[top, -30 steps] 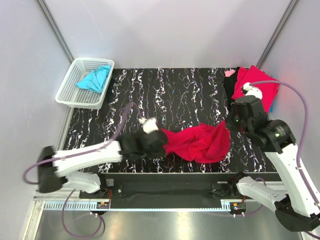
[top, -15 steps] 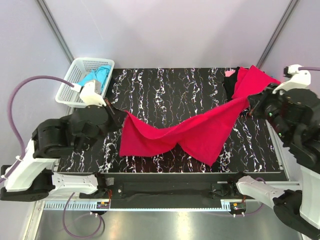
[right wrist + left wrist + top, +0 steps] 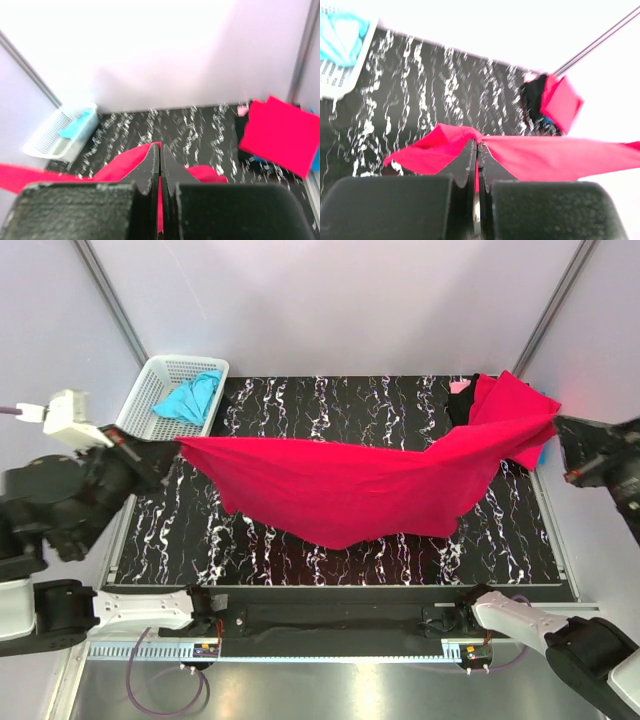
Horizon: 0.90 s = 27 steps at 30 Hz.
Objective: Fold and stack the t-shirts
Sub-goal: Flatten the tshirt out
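Observation:
A crimson red t-shirt [image 3: 350, 485] hangs stretched wide in the air above the table, held at both ends. My left gripper [image 3: 172, 448] is shut on its left end; the cloth [image 3: 555, 155] shows pinched between the closed fingers in the left wrist view. My right gripper [image 3: 556, 426] is shut on its right end; red cloth [image 3: 125, 165] spreads from the closed fingers in the right wrist view. A turquoise blue t-shirt [image 3: 190, 397] lies crumpled in the white basket [image 3: 145, 425]. A folded red shirt [image 3: 510, 395] lies on a stack at the back right corner.
The black marbled table [image 3: 340, 410] lies under the hanging shirt. The white lattice basket stands at the back left corner. The stack at the back right also holds dark, pink and blue cloth [image 3: 462, 400]. Grey walls with metal posts close in both sides.
Both arms have pulled apart and lifted. The red shirt went from a crumpled heap on the table to a wide sheet stretched in the air between the grippers.

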Motion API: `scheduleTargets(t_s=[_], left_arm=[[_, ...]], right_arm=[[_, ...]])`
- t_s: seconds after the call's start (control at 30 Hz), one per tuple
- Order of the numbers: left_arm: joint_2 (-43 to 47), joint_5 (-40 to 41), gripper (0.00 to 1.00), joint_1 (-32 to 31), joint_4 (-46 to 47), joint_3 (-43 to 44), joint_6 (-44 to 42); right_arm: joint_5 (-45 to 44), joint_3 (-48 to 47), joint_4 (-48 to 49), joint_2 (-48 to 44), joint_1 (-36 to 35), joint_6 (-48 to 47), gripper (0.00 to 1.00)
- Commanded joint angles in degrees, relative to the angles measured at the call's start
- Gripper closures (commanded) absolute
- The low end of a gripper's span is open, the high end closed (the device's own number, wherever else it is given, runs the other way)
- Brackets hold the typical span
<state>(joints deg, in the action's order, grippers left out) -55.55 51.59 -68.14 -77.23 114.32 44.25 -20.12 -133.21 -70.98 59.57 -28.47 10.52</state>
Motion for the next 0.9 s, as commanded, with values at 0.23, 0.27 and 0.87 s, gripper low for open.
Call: scheduleTargets(t_s=[0.23,0.27,0.87], left_arm=[[5.5,0.3,1.00,0.2,16.1,-4.9,-13.0],[4.2,0.3,1.00,0.2,16.2,-4.2,-13.5],[-22.9,-20.1,1.00,31.2,1.5,13.8,-6.4]], right_arm=[[3.9,-2.5,5.1,2.8,0.1,-4.2,1.00],[4.0,-2.4,5.3,3.4,0.1,-4.1,1.00],[1.5,3.6,7.5,10.3,0.1,-5.2,1.00]])
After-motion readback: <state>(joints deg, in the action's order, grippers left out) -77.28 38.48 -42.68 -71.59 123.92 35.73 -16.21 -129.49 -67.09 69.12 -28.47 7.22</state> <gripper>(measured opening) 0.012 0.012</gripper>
